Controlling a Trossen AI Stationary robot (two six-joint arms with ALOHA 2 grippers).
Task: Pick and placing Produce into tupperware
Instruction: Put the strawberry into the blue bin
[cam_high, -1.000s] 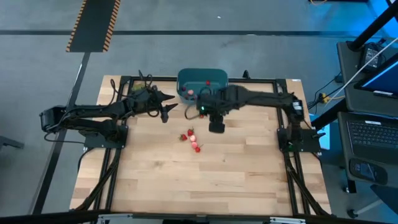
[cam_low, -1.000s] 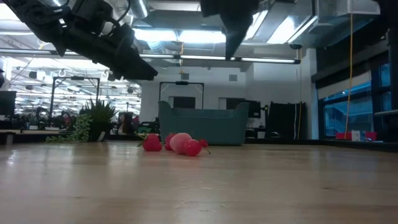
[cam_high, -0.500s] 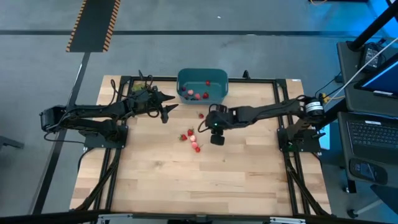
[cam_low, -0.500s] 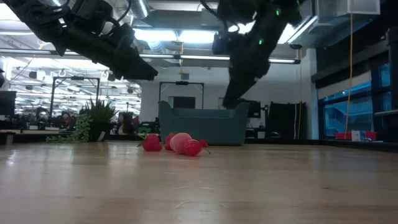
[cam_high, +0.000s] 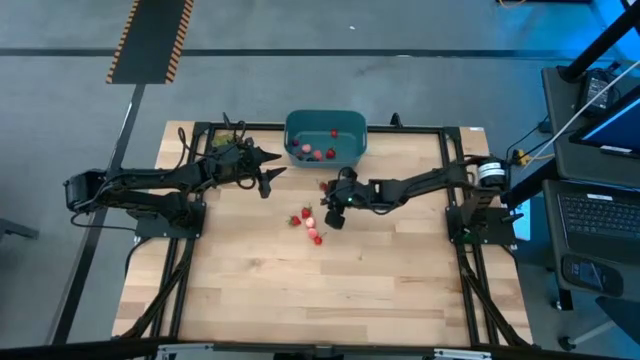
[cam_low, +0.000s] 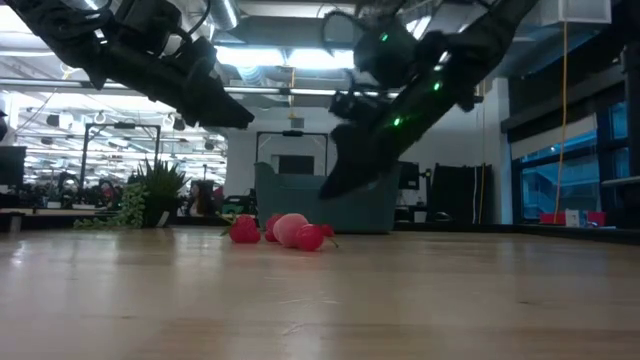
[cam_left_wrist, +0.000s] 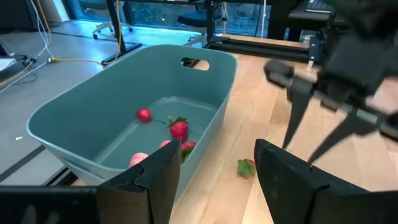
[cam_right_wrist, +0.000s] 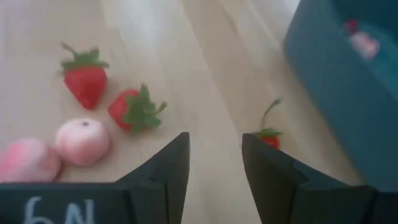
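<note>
The teal tub (cam_high: 325, 137) stands at the table's far edge with several red and pink pieces (cam_left_wrist: 179, 129) inside. More produce lies on the wood near the middle: two red strawberries (cam_right_wrist: 85, 78), one other red piece and two pinkish pieces (cam_right_wrist: 83, 140). These show as a cluster (cam_low: 290, 229) in the low view. One small red piece with a stem (cam_right_wrist: 268, 138) lies alone, closer to the tub. My right gripper (cam_right_wrist: 214, 168) is open. It hangs low, slanting toward that cluster (cam_high: 308, 220), and touches nothing. My left gripper (cam_left_wrist: 217, 180) is open and hovers left of the tub (cam_left_wrist: 124, 118).
Black frame rails (cam_high: 200, 128) run round the table. A green leafy plant (cam_low: 150, 195) shows at the far left in the low view. The near half of the wooden top (cam_high: 320, 290) is bare. My right arm (cam_high: 420, 183) stretches in from the right.
My right gripper has come down from high up near the tub and moved toward the table's left, to the loose pieces. It has tipped from pointing straight down to a slant. The left arm and the produce have stayed put.
</note>
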